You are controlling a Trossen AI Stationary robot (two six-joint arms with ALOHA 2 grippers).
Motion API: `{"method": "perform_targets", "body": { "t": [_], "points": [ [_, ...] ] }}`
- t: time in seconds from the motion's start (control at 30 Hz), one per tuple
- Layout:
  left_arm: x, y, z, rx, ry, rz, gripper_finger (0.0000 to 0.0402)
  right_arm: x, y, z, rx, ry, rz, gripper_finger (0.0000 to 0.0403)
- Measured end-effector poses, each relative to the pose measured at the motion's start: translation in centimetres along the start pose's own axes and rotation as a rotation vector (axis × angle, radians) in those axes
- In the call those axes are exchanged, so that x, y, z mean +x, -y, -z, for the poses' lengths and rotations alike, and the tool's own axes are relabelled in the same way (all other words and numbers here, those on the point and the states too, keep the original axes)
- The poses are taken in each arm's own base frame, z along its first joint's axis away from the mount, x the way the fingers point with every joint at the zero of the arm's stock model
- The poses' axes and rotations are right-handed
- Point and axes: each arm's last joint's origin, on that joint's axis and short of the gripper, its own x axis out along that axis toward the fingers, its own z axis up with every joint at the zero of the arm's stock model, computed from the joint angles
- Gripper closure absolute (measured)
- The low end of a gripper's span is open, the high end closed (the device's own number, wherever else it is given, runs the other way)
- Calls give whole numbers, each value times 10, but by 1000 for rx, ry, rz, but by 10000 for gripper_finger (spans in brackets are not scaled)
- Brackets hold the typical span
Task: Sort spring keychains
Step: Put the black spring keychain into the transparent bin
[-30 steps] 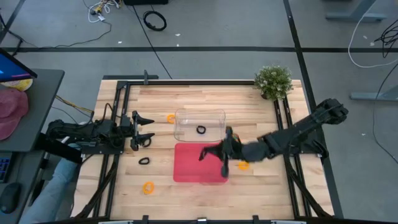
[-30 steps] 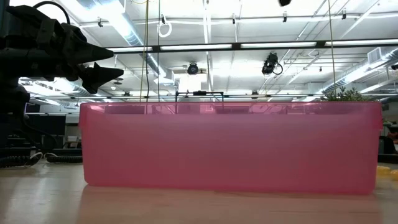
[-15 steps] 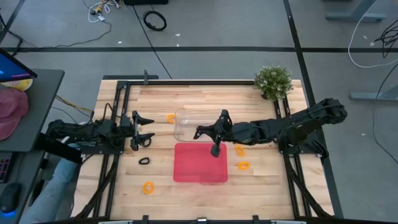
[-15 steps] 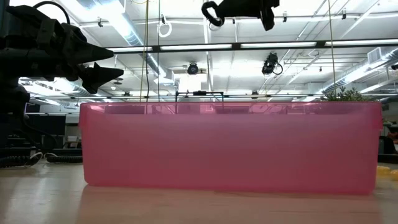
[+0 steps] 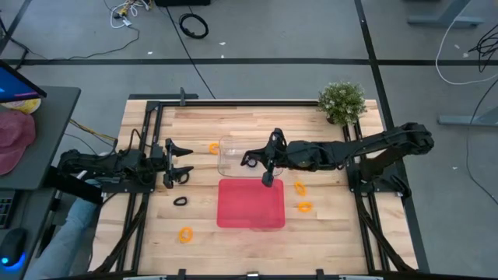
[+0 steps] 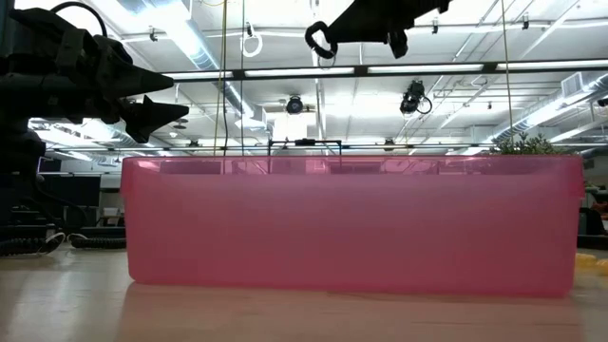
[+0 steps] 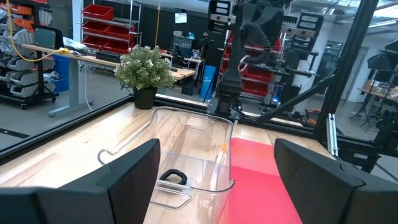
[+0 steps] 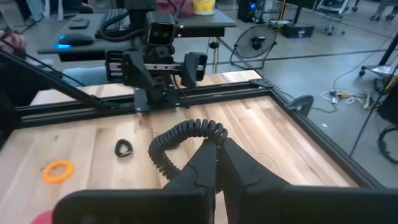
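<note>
My right gripper (image 5: 253, 160) reaches in from the table's right, high above the clear tray (image 5: 226, 144), shut on a black spring keychain (image 8: 180, 142). The same keychain shows near the top of the low view (image 6: 320, 38). Another black keychain (image 7: 174, 177) lies on the clear tray's floor. A third black one (image 5: 180, 201) lies on the wood left of the red tray (image 5: 249, 206). Orange keychains lie flat on the table (image 5: 213, 147), (image 5: 299, 187), (image 5: 304, 207), (image 5: 185, 233). My left gripper (image 5: 185, 162) waits open at the table's left, pointing level at the trays. My right gripper pinches the black keychain's coil at one spot of the loop (image 8: 210, 132) between its two fingertips (image 8: 233, 163). The fingers come from the table's right, nearly level and tipped a little down. The loop sticks out past the fingertips, lifted clear, above the clear tray.
A potted plant (image 5: 342, 101) stands at the table's far right corner. Black frame rails (image 5: 148, 132) run along the left and right sides. The red tray's wall (image 6: 351, 223) fills the low view.
My right gripper has swung with the black keychain from above the red tray toward the table's far edge and now hangs over the clear tray. It stays shut, and the keychain stays clear of everything.
</note>
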Motion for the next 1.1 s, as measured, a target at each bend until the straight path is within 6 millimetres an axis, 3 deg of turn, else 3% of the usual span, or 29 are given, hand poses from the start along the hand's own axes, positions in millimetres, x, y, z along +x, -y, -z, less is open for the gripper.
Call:
{"method": "perform_targets", "body": {
  "t": [0.7, 1.1],
  "points": [
    [0, 0, 0, 0, 0, 0, 81, 13, 42, 4, -10, -74, 51, 392],
    [0, 0, 0, 0, 0, 0, 81, 13, 47, 10, -12, -143, 71, 301]
  ]
}}
